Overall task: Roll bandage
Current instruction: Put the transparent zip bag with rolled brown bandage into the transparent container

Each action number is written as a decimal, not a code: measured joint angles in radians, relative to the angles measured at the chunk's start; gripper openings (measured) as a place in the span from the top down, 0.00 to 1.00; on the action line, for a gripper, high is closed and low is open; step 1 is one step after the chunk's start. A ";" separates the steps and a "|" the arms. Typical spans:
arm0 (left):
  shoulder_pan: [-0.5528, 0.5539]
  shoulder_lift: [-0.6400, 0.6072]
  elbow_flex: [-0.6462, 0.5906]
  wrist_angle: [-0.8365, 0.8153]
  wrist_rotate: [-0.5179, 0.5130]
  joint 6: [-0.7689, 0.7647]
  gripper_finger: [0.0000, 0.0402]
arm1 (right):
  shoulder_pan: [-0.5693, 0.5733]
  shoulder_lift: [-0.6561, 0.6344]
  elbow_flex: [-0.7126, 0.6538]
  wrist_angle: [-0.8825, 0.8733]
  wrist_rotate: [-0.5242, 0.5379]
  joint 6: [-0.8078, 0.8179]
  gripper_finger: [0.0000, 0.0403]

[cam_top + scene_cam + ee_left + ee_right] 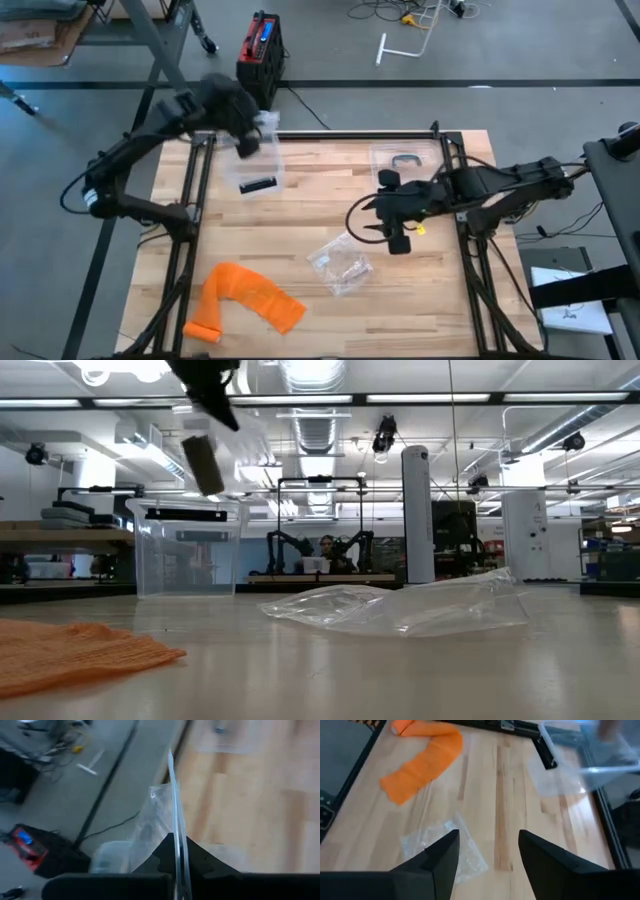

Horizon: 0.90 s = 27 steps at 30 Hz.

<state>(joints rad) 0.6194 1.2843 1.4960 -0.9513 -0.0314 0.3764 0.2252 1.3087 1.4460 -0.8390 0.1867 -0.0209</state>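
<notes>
The orange bandage [245,298] lies unrolled on the table's near left, with a rolled bit at its near end [205,328]. It also shows in the right wrist view [420,762]. My left gripper [248,138] is up over the far left corner, shut on a clear plastic bag [165,805]. My right gripper [487,855] hangs open above the table's right middle [395,215] with nothing between its fingers. It stands over a second clear bag [340,265] that lies flat on the wood. My left gripper pinches an edge of the clear bag [176,862] between its two shut fingers. The bag sticks out past the fingertips, seen edge-on, and is lifted clear above the table's far left. One layer or several, I cannot tell.
A clear plastic box [262,170] with a black strip on its near side stands at the far left, just under my left gripper. A clear plastic lid with a grey handle lies at the far right. Black frame rails [190,220] run along both table sides.
</notes>
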 joint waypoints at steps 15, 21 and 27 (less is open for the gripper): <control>0.388 0.181 0.000 -0.008 0.180 0.155 1.00 | -0.082 0.019 -0.056 0.007 -0.002 -0.034 0.52; 0.388 0.286 -0.001 -0.023 0.196 0.137 1.00 | -0.082 -0.007 -0.127 0.019 -0.002 0.043 0.53; 0.324 0.371 -0.049 0.006 0.261 0.158 1.00 | -0.082 -0.025 -0.172 0.058 -0.002 0.087 0.53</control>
<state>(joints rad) 0.9431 1.6555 1.4466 -0.9449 0.2295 0.5343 0.1432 1.2836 1.2742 -0.7810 0.1846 0.0666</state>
